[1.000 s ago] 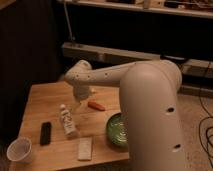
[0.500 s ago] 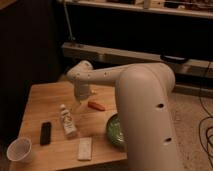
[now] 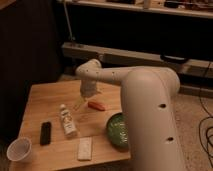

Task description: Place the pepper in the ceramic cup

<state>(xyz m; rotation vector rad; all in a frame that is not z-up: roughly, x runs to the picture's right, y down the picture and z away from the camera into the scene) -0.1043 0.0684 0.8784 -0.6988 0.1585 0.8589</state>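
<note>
The small orange-red pepper (image 3: pixel 97 105) lies on the wooden table (image 3: pixel 47 97), near its middle right. My gripper (image 3: pixel 79 104) hangs down from the white wrist (image 3: pixel 90 79), just left of the pepper and low over the table. The pale cup (image 3: pixel 19 149) stands at the table's front left corner, far from the gripper. Nothing shows in the gripper.
A white tube-like bottle (image 3: pixel 66 120) lies left of the pepper. A black remote-like bar (image 3: pixel 45 133) and a white flat block (image 3: pixel 85 148) lie near the front edge. A green bowl (image 3: pixel 117 131) sits at the front right, partly behind my big arm link (image 3: pixel 150 115).
The wrist and gripper have shifted slightly right and down, closer to the pepper. The pepper and the other objects have not moved.
</note>
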